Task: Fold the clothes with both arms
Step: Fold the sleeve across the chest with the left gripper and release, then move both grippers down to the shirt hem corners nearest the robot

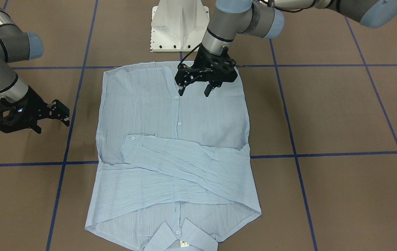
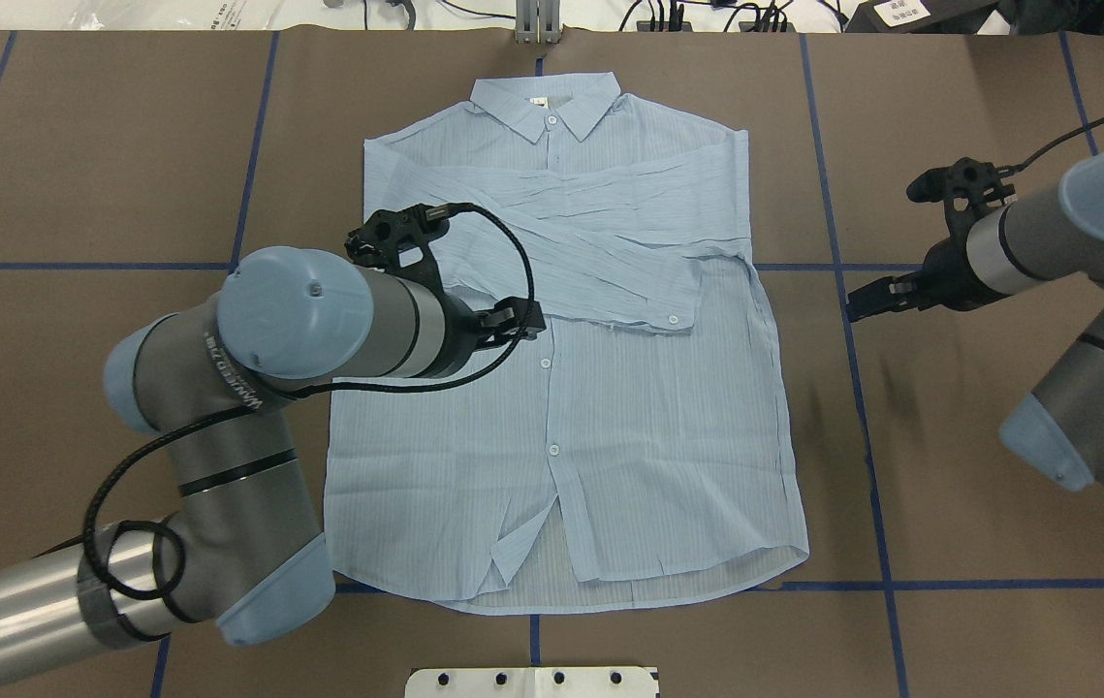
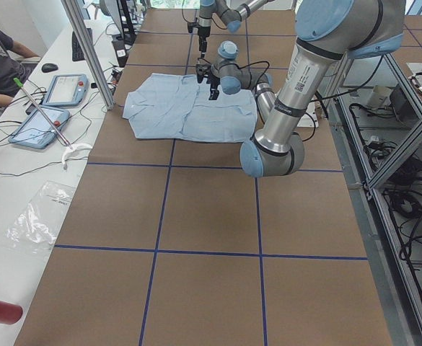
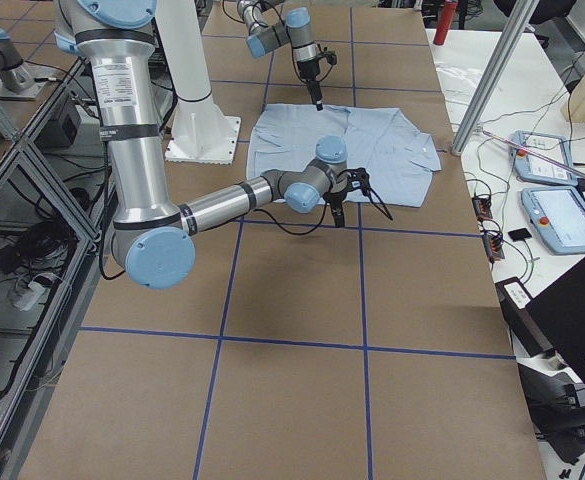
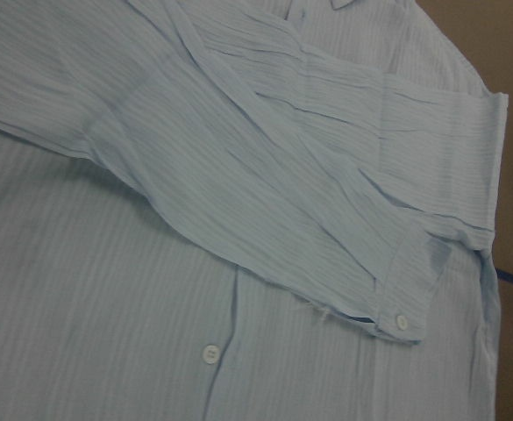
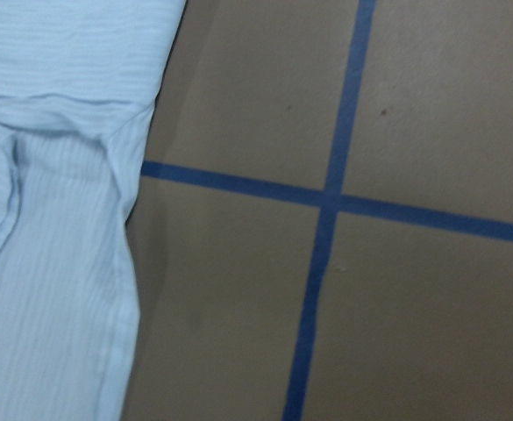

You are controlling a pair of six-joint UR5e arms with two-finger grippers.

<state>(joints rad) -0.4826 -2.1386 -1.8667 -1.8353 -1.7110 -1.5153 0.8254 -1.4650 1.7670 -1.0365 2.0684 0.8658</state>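
The shirt [image 2: 610, 436] is spread flat and front-up on the counter [image 2: 949, 465]. Its long axis runs straight away from the robot, with the hem [image 2: 629, 582] on the near side and the collar [image 2: 547, 102] at the far end. Both sleeves [image 2: 590, 242] are already laid across the chest, and the upper one ends in a buttoned cuff [image 5: 405, 307] well past the button line.

The left pincer [image 1: 194, 93] hangs over the cloth with its jaws spread and nothing between them. It sits a little to the robot's left of the buttons and clear of the fabric. Its wrist camera looks down on the crossed sleeves and that cuff.

The right pincer [image 1: 53, 125] is off the garment over bare counter, beside the shirt's right side edge at about sleeve level. It looks open and empty. Its wrist view shows the side edge at the frame's left and blue tape lines [image 6: 326, 202] on the rest.

Here is the relation that matters. The left pincer is inboard of its edge and the right pincer is outboard of its own, and the hem lies back toward the robot from both. The likely next step is a fold of the body. If it goes hem to collar, each arm would have to drop back to its own hem corner, and the left, already above the cloth, looks nearer to the fabric.
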